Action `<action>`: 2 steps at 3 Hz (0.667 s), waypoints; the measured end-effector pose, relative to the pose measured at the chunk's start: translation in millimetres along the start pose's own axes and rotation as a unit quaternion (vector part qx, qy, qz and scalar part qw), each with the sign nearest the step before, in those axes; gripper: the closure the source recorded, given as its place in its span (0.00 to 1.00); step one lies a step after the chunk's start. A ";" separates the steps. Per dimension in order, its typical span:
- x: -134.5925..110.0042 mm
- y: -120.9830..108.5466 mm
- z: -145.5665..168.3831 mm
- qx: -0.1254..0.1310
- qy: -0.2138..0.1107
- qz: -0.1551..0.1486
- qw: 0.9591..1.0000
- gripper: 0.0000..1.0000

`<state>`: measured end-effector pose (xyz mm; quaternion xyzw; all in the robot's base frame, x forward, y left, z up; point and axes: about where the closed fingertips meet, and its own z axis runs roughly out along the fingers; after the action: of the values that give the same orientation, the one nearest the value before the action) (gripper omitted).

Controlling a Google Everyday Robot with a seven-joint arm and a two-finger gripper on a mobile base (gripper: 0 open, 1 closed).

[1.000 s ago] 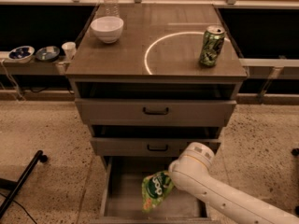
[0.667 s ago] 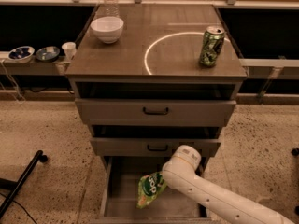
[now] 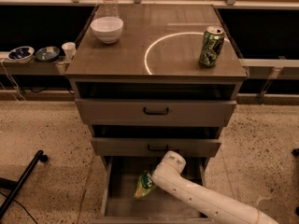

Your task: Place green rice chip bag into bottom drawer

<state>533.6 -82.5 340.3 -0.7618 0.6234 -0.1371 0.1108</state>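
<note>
The bottom drawer (image 3: pixel 122 206) stands pulled open at the foot of the grey cabinet, its flat floor showing. The green rice chip bag (image 3: pixel 145 185) hangs upright inside the drawer, just above the floor toward the back. My white arm reaches in from the lower right, and my gripper (image 3: pixel 155 180) sits at the bag's right edge, mostly hidden behind the wrist. It appears to hold the bag, though the fingers themselves are out of sight.
Two shallower drawers with black handles (image 3: pixel 156 110) sit above. On the cabinet top stand a white bowl (image 3: pixel 107 29) and a green drink can (image 3: pixel 211 46). Small bowls (image 3: pixel 21 53) and a cup rest on a left shelf. A black pole (image 3: pixel 23 183) lies on the floor at left.
My arm has moved left and farther into the drawer, carrying the bag with it toward the back and well lower.
</note>
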 end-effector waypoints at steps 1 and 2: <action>3.8 -3.8 31.0 -0.007 0.018 0.033 0.999 0.77; -1.8 0.9 56.6 -0.018 0.010 0.035 0.999 0.55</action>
<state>552.0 -81.0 286.8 -0.7401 0.6529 -0.1299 0.0954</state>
